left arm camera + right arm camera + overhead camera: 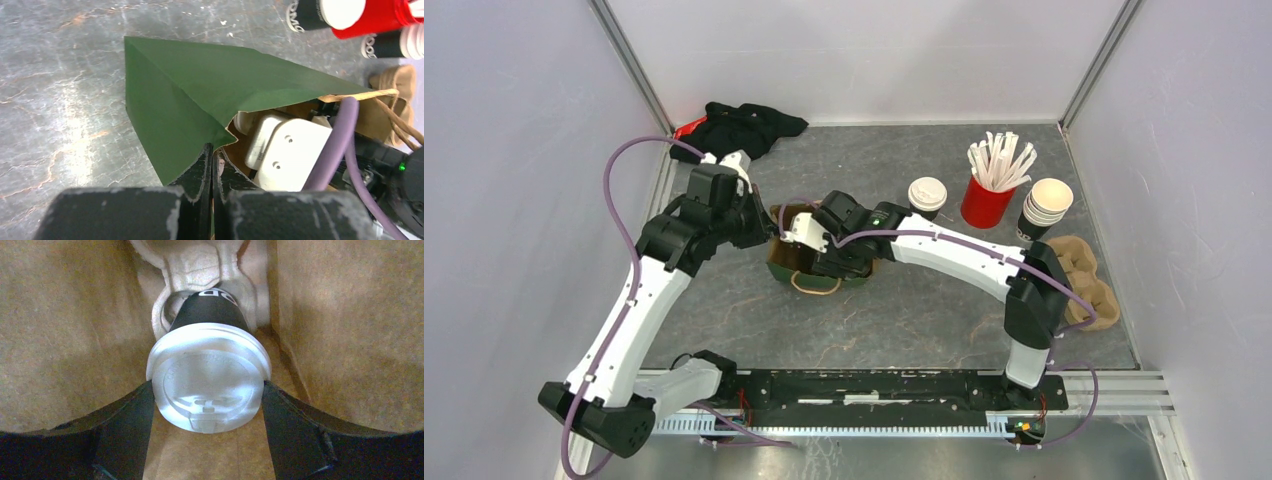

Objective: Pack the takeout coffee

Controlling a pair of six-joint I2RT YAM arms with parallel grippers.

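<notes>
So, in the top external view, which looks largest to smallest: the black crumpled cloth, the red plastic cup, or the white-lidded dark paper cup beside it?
1. Black crumpled cloth, clearly the largest.
2. Red plastic cup.
3. White-lidded dark paper cup, only slightly smaller than the red one.

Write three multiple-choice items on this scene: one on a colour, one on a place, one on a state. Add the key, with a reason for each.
1. The outside of the bag is: A red; B green; C white.
2. The lidded cup between the fingers of the right hand sits: A on a shelf; B in a sink; C inside the bag.
3. The left hand is: A shut on the bag's edge; B wide open; C holding a spoon.
Key: B, the outer paper shows green; C, brown bag walls surround the cup; A, its fingers pinch the paper.
</notes>
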